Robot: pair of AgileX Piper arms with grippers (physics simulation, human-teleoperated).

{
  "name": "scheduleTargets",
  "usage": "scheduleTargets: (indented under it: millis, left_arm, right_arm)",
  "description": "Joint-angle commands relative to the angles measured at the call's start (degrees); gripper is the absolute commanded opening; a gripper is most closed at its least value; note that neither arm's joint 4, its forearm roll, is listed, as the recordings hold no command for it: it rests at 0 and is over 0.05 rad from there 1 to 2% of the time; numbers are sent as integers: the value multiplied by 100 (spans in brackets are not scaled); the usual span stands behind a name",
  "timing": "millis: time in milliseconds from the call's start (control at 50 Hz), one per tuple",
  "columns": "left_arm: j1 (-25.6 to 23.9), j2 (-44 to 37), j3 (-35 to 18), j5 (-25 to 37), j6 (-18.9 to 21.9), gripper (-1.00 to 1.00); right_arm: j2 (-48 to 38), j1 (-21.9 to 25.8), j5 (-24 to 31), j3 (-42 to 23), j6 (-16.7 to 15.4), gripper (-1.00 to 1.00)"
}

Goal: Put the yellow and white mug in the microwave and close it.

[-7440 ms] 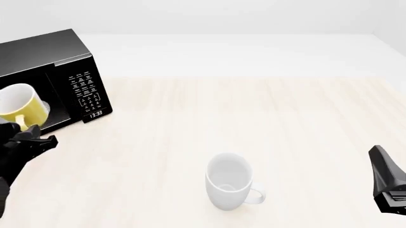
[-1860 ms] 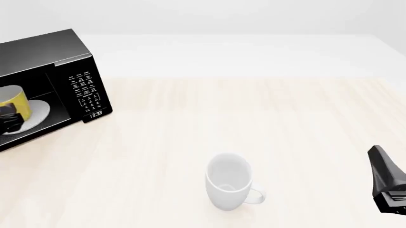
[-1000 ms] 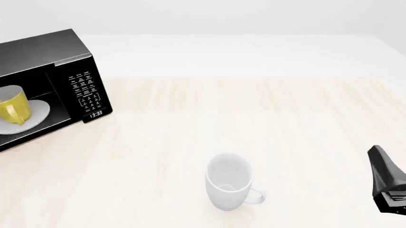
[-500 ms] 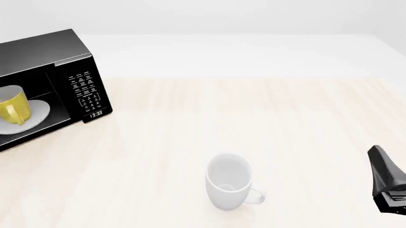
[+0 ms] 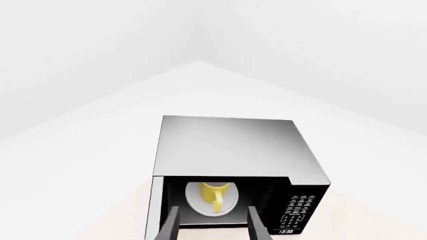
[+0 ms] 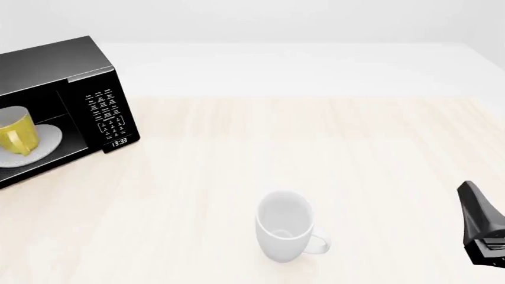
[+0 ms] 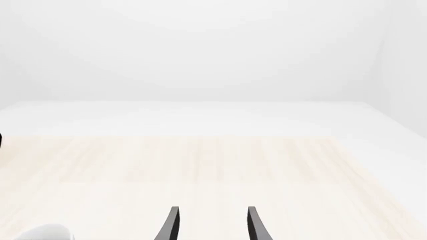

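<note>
The yellow mug [image 6: 18,134] is set on the plate [image 6: 44,141] inside the microwave [image 6: 75,100]. Both grippers (left [image 5: 212,224], right [image 7: 211,224]) are released. The door must be closed next.

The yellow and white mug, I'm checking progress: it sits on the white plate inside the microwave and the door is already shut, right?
Not quite. The yellow and white mug does sit on the white plate inside the microwave, but the front view shows the door open, the cavity exposed.
</note>
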State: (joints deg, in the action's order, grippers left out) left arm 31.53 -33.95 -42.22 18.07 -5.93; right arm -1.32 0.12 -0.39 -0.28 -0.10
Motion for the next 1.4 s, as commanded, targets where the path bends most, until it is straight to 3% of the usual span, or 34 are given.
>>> scheduleTargets:
  millis: [20,360,720,1040,1140,1400]
  left_arm:
    - [309,-9,-11,19,-112,100]
    - [598,-104,-49,40,-393,100]
    - [1504,-385,-26,-208,-484,100]
    - [1879,-556,87,-357,-541,100]
    - [2271,-872,96,-475,-576,100]
    - [2773,-1258,-32,-550,-421,100]
  right_arm:
    - [11,7,2,5,-2,100]
    - [8,7,1,5,0,100]
    - [-11,19,-10,6,-3,100]
    - [-14,19,-12,6,-3,100]
    - [-11,20,-10,6,-5,100]
    - [-13,21,-12,6,-7,100]
